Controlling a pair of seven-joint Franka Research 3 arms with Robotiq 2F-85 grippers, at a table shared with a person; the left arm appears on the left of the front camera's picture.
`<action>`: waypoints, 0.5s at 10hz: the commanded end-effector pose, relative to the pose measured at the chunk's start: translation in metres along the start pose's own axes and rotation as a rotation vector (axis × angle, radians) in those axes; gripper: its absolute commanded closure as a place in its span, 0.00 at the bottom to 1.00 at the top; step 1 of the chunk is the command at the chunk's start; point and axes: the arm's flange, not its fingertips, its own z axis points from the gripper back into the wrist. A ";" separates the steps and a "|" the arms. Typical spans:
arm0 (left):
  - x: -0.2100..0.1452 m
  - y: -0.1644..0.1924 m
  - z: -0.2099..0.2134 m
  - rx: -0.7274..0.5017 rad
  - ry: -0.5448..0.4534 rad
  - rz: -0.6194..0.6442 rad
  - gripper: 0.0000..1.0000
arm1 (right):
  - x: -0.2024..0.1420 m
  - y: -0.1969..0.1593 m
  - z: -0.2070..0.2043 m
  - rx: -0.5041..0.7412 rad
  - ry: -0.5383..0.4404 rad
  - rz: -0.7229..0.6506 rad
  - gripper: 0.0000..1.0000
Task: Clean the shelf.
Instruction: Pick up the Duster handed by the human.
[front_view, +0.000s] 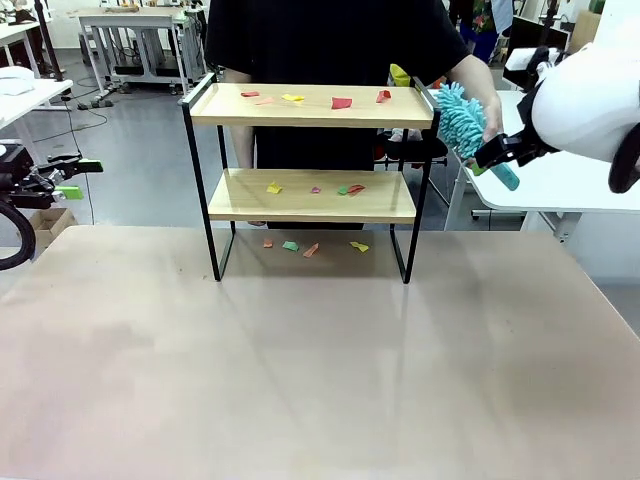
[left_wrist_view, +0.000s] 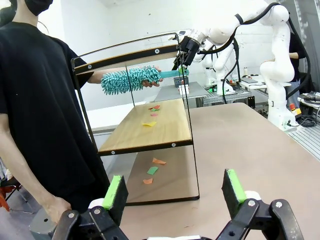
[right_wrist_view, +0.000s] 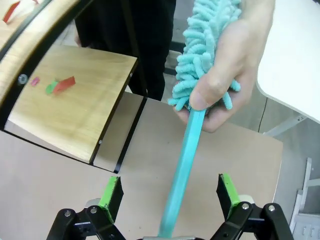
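The shelf stands mid-table, a black frame with two wooden boards. Coloured paper scraps lie on the top board, on the lower board and on the table beneath. A person behind it holds a teal fluffy duster in one hand at the shelf's right end. My right gripper is open, and the duster's handle runs between its fingers without being clamped. My left gripper is open and empty, off the table's left side, facing the shelf's end.
The wide tan table in front of the shelf is bare. A white table stands at the right behind my right arm. The person's other hand hangs near my left gripper's view.
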 end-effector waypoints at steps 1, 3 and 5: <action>0.002 -0.001 0.000 -0.006 0.005 -0.013 0.00 | 0.000 0.003 -0.004 -0.032 0.010 -0.029 0.00; 0.002 -0.001 0.000 -0.006 0.005 -0.013 0.00 | -0.001 0.000 -0.003 -0.056 0.001 -0.018 0.12; 0.002 -0.001 0.000 -0.006 0.005 -0.013 0.00 | 0.000 -0.003 -0.001 -0.068 0.012 -0.034 0.72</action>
